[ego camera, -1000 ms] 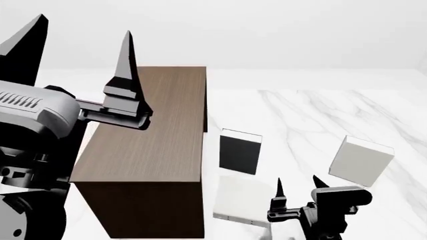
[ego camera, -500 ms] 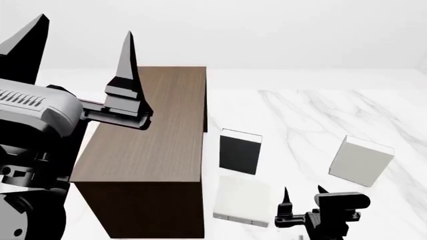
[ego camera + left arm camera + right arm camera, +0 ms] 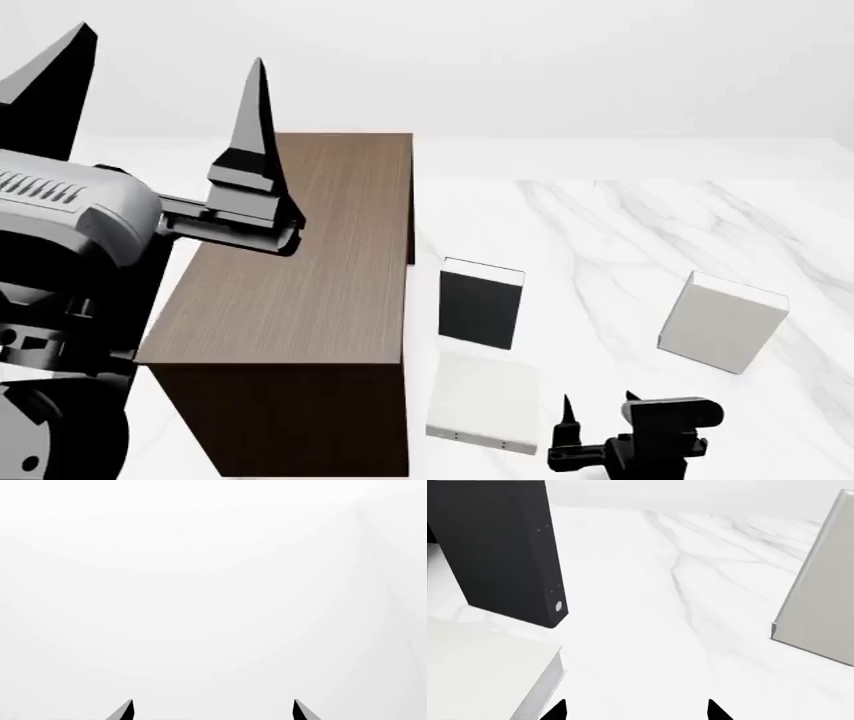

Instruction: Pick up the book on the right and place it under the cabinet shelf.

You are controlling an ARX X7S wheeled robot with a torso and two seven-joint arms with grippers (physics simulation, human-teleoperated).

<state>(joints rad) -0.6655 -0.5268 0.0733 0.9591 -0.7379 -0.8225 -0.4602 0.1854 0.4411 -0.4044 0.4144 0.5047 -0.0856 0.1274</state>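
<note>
The white book (image 3: 722, 322) stands upright, slightly turned, on the marble table at the right; it also shows in the right wrist view (image 3: 820, 590). The dark-brown cabinet shelf (image 3: 314, 280) stands at the left. My right gripper (image 3: 598, 404) is open and empty, low near the table's front edge, left of and nearer than the white book and not touching it. Its tips (image 3: 635, 710) point at bare marble between the books. My left gripper (image 3: 171, 50) is open and empty, raised high over the cabinet's left side; its wrist view shows only its tips (image 3: 213, 710) against blank white.
A black book (image 3: 481, 305) stands upright just right of the cabinet, also in the right wrist view (image 3: 500, 550). A pale greyish book (image 3: 483, 400) lies flat in front of it, close to my right gripper's left finger, also in the right wrist view (image 3: 487, 670). The marble table (image 3: 627, 230) extends back and right.
My right gripper has moved down toward the table, lower in the head view, still open. The left arm has barely shifted. The books have not moved.
</note>
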